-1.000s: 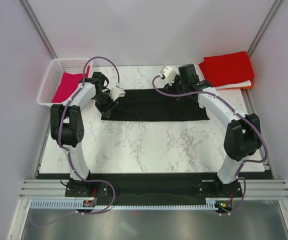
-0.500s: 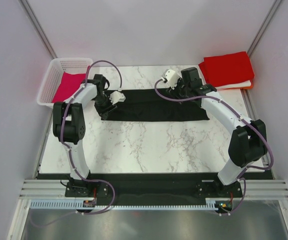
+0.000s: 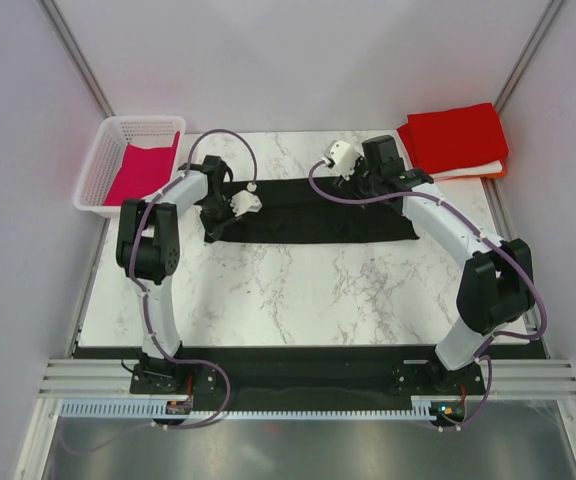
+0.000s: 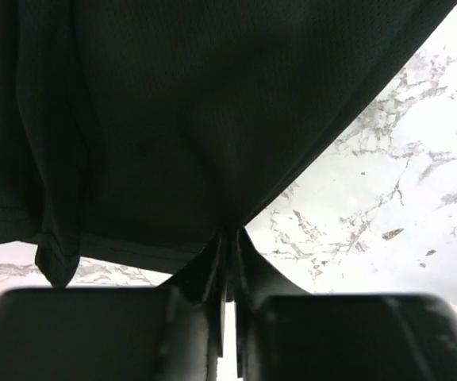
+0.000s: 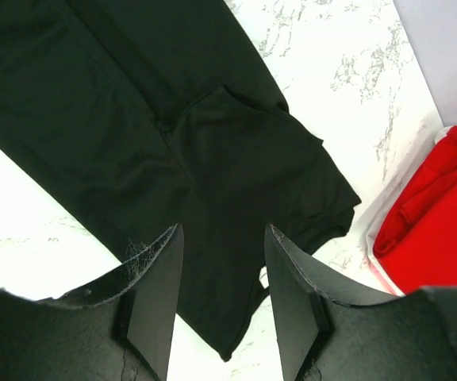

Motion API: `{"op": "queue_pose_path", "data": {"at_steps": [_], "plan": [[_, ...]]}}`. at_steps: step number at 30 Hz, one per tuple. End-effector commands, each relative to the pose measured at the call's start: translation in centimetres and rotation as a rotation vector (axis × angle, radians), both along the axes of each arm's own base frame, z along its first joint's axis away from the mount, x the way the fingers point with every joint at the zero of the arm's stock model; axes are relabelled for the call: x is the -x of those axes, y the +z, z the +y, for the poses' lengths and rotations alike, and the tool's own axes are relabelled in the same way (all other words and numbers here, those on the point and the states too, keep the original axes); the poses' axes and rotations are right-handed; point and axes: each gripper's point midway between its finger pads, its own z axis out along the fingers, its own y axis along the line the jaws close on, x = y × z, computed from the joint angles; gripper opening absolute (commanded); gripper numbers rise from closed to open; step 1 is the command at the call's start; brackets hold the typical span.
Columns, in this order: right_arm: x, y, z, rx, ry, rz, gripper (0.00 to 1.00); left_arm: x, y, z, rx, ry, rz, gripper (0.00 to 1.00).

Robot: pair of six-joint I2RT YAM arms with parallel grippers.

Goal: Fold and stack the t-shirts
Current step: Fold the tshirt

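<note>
1. Marble table (image 3: 298, 290), pale walls around.
2. Black t-shirt (image 3: 318, 212) lies as a long band across the far middle.
3. Red t-shirt (image 3: 455, 135) far right; magenta t-shirt (image 3: 138, 172) in basket (image 3: 96, 165).
4. Left hand (image 4: 225, 246) clamped on black t-shirt's left edge.
5. Right hand (image 5: 222, 238) fingers apart, over its right end.

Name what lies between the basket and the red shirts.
Top view: the black t-shirt, spread across the table, left pincer and right pincer at it.

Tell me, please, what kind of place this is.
Probably a robot test cell, not a home: plain walls enclose a marble-look table, two arms are bolted at its near edge, and a black shirt lies between a basket and a folded pile.
</note>
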Motion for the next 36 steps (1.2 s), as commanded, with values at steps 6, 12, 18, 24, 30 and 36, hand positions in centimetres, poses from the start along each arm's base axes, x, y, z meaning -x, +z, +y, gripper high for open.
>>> {"op": "queue_pose_path", "data": {"at_steps": [6, 12, 18, 24, 30, 36], "plan": [[-0.3, -0.1, -1.9, -0.003, -0.079, -0.002, 0.52, 4.1, 0.8, -0.1, -0.019, 0.015, 0.024, 0.02], [0.2, -3.4, -2.1, 0.019, -0.128, 0.15, 0.5, 14.6, 4.8, -1.3, -0.025, -0.128, 0.223, 0.02], [0.8, -7.5, -2.8, 0.088, -0.146, 0.29, 0.48, 24.9, 6.9, -1.4, -0.078, -0.265, 0.402, 0.02], [-0.6, -11.9, -2.9, 0.121, -0.208, 0.346, 0.47, 29.8, 6.4, -2.4, -0.076, -0.286, 0.501, 0.02], [-2.9, -14.5, -2.2, 0.132, -0.222, 0.359, 0.47, 30.2, 6.2, -5.4, -0.041, -0.299, 0.531, 0.02], [-5.7, -16.6, -1.8, 0.168, -0.22, 0.351, 0.47, 29.2, 6.7, -9.3, 0.021, -0.312, 0.544, 0.02]]}}
